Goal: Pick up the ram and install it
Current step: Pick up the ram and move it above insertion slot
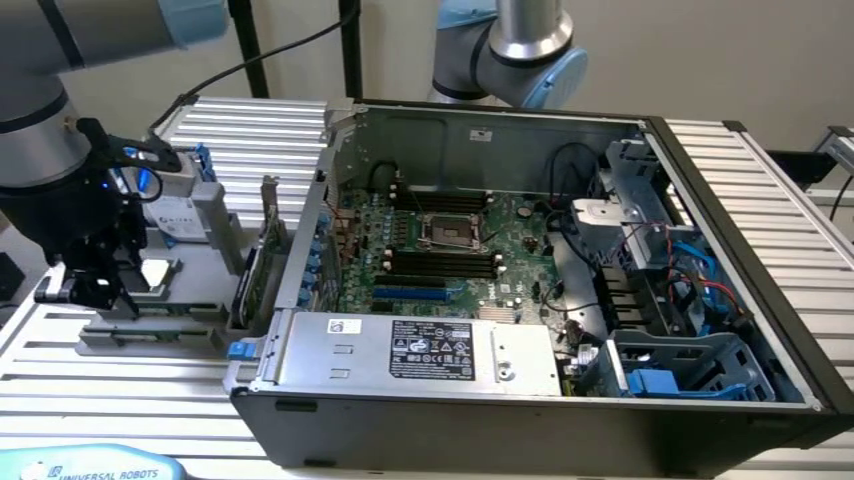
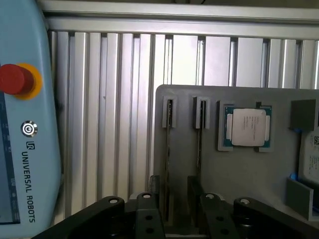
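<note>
Two ram sticks stand on edge in narrow holders of a grey fixture [image 2: 239,169]. One ram stick [image 2: 168,159] runs between my fingers; the other [image 2: 199,149] lies beside it, in line with one dark finger [image 2: 195,185]. My gripper [image 2: 174,196] is open, its jaws standing either side of the first stick with a gap on both sides. In the exterior view my gripper [image 1: 94,285] hangs low over the fixture [image 1: 174,338], to the exterior view's left of the open computer case. The motherboard [image 1: 441,250] has black slots [image 1: 441,262] lying bare.
A processor chip [image 2: 247,127] sits in a pocket of the fixture beside the sticks. A green expansion card [image 1: 256,265] stands upright between the fixture and the case wall [image 1: 320,200]. A teach pendant [image 2: 20,124] with a red stop button lies on the ribbed aluminium table [image 2: 114,99].
</note>
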### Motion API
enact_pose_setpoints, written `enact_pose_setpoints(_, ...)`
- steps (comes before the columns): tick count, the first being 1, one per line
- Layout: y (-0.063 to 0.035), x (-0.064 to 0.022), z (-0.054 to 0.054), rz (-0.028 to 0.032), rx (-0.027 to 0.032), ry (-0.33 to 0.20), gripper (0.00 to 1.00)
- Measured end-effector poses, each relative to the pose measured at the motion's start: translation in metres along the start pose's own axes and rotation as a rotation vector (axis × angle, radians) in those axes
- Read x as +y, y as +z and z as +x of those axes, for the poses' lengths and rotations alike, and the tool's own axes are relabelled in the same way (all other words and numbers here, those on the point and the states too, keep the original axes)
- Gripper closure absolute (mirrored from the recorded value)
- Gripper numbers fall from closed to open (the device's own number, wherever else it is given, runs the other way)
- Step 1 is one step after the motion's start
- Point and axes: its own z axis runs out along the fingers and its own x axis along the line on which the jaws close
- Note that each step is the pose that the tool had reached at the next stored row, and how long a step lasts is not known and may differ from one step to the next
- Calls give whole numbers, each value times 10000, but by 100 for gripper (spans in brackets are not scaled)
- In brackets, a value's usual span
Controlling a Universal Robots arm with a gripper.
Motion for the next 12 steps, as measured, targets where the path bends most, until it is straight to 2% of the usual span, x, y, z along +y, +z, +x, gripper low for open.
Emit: enact_pose_setpoints(12, 218, -5, 9, 0, 0, 0, 64)
